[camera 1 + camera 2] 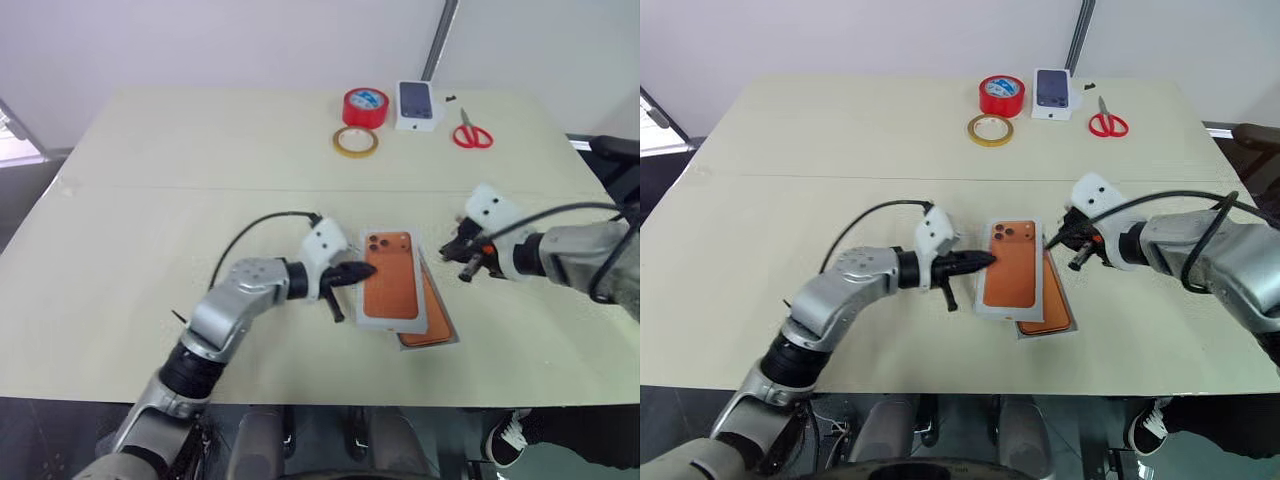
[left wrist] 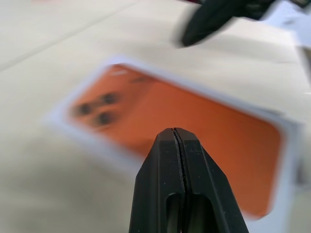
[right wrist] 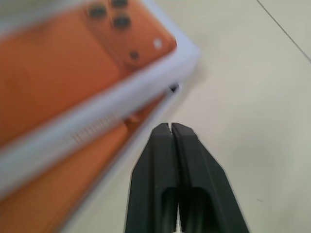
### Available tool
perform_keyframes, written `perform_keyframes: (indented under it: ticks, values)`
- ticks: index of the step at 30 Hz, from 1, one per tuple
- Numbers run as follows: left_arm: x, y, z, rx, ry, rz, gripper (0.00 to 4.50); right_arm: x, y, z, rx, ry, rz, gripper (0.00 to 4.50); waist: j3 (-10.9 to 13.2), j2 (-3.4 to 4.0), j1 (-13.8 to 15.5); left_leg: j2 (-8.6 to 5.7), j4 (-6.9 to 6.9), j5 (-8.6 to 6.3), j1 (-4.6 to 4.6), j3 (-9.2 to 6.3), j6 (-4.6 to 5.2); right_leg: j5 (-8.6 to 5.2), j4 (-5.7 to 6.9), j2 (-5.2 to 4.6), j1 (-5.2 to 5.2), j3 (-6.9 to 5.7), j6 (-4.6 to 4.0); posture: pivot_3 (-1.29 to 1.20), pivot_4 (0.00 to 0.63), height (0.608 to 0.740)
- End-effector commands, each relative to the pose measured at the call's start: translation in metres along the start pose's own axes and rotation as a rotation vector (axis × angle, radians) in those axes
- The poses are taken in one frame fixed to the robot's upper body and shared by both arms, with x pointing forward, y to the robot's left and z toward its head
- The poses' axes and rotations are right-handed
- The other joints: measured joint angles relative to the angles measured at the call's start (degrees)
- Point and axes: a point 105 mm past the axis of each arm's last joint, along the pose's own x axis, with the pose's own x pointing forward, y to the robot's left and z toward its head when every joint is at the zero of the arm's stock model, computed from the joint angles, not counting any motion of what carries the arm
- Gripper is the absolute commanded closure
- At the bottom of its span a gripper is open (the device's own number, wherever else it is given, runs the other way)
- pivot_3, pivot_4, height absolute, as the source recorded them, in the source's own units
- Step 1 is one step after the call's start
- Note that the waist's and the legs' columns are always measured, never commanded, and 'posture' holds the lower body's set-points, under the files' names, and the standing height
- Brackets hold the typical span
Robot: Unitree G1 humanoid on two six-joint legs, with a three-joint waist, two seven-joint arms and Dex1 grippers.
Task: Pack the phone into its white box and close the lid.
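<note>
Pale beige table (image 1: pixel 150 200), white wall behind, left pincer (image 1: pixel 366 270) and right pincer (image 1: pixel 452 250) both clenched, empty.

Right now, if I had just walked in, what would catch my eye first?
Probably the bright orange lid in the middle of the table, lying askew over the phone in its box. The left hand and right hand, both shut, flank it. A red tape roll and red scissors sit at the far edge.

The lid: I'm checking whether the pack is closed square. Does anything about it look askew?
Yes. The lid sits skewed over the white box, whose orange-filled corner juts out at the near right. It is not seated flush. Both the left pincer and the right pincer are shut beside it.
</note>
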Motion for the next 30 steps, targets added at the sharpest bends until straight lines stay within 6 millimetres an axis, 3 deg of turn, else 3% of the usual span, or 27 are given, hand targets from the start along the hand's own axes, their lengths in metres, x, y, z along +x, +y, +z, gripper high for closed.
perform_keyframes:
  ticks: [1, 6, 14, 30]
  values:
    - [-0.013, 0.013, 0.003, 0.036, 0.018, 0.063, 4.5, -0.001, 0.002, 0.007, -0.084, -0.028, -0.003, 4.47, 0.0, 0.0, -0.01, 0.0, 0.0, 0.0, 0.01, 0.01, 0.0, 0.0, 0.01, 0.0, 0.0, 0.0, 0.0, 0.0, 0.15, 0.74]
    - [-0.013, 0.021, -0.016, 0.033, 0.114, 0.067, 4.5, 0.009, 0.011, 0.003, -0.102, -0.019, 0.024, 4.47, 0.0, 0.0, 0.22, -0.01, 0.01, 0.0, -0.01, 0.01, -0.01, 0.0, -0.01, -0.01, 0.01, -0.01, 0.0, 0.0, 0.15, 0.74]
    - [0.015, -0.009, -0.031, 0.077, 0.199, -0.122, 4.5, 0.017, 0.022, 0.003, -0.132, -0.022, 0.063, 4.47, 0.0, -0.01, 0.11, -0.05, 0.04, 0.0, -0.05, 0.03, -0.01, 0.0, -0.01, -0.07, 0.0, -0.01, 0.0, 0.0, 0.15, 0.74]
    - [0.025, -0.049, -0.006, 0.127, 0.114, -0.306, 4.5, 0.006, 0.036, -0.004, -0.161, -0.011, 0.127, 4.47, 0.0, 0.0, 0.12, -0.05, 0.06, 0.0, -0.04, 0.02, -0.01, 0.0, 0.03, -0.06, 0.01, -0.01, 0.0, 0.0, 0.15, 0.74]
